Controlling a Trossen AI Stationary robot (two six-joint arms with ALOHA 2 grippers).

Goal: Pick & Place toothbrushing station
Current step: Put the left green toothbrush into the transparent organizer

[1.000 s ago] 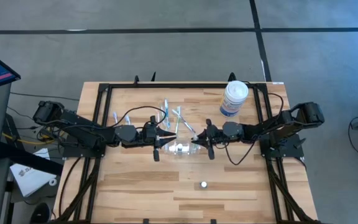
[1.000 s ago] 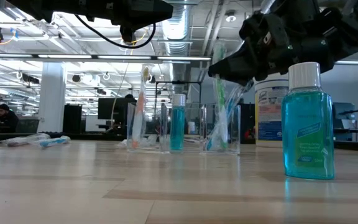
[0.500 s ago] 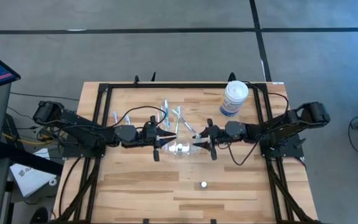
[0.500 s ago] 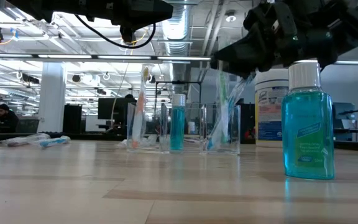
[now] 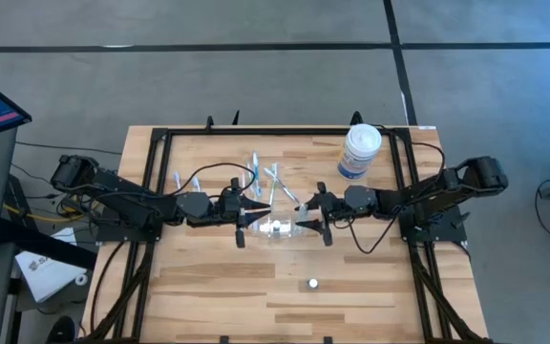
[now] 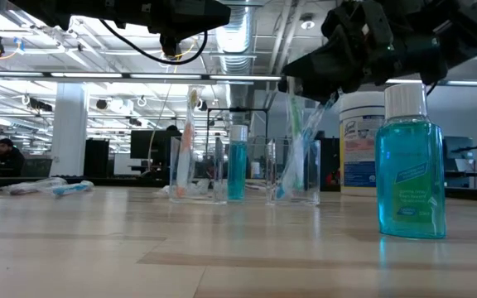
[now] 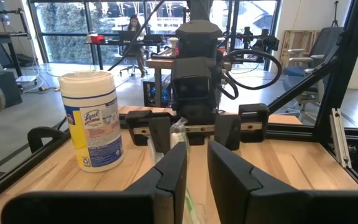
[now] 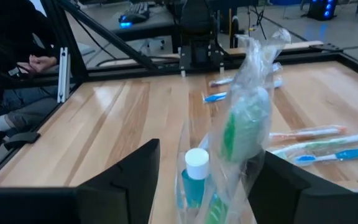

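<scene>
We judge the placing step just finished: right claw (image 5: 306,221) released around the wrapped toothbrush (image 8: 244,134) standing in the clear holder (image 6: 295,174), so withdrawal comes next; left claw (image 5: 252,216) nearly closed, high above the holder.

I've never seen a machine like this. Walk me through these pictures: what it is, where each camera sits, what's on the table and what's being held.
This is a robot with two dark arms, each ending in a two-fingered hand. One picture looks straight down on the wooden table, one looks across it at table height, and the other two come from cameras on each wrist.

The left hand and right hand meet in the middle above a clear holder. The right hand is open, its fingers either side of a wrapped green toothbrush standing in the holder, so it grips nothing. The left hand's grip is unclear.

More toothbrushes lie loose behind the holder, with a white tub at the back right and a blue bottle near the front.
</scene>
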